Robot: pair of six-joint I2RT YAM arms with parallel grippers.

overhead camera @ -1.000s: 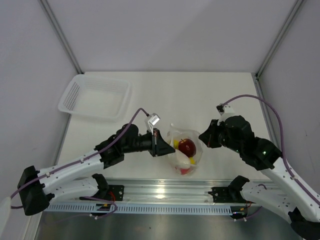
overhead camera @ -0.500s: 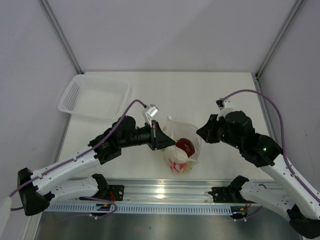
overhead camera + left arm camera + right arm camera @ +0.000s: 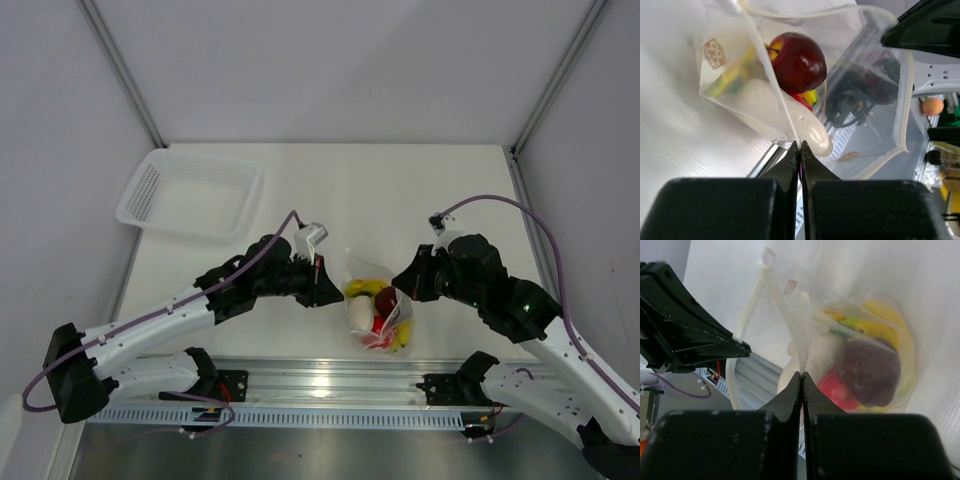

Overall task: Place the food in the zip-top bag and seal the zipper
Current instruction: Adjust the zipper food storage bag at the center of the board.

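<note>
The clear zip-top bag (image 3: 378, 312) hangs between both grippers over the table's near edge. The food sits inside it: a yellow banana bunch (image 3: 366, 288), a white radish (image 3: 360, 315) and red fruit (image 3: 381, 322). My left gripper (image 3: 322, 283) is shut on the bag's left edge (image 3: 800, 145); beyond it I see the red apple (image 3: 797, 62), the banana (image 3: 735, 75) and the radish (image 3: 812, 136). My right gripper (image 3: 400, 281) is shut on the opposite edge (image 3: 801, 375), with the dark purple-red fruit (image 3: 870, 370) behind it. The zipper (image 3: 747, 310) curves open and whitish along the bag's mouth.
A white mesh basket (image 3: 190, 190) stands at the back left of the table. The metal rail (image 3: 320, 385) carrying the arm bases runs along the table's near edge. Grey walls close in the left, right and back sides.
Both grippers kept their hold while the bag rose a little and came back down. The food tumbled inside: the apple was uppermost, now the banana is.
</note>
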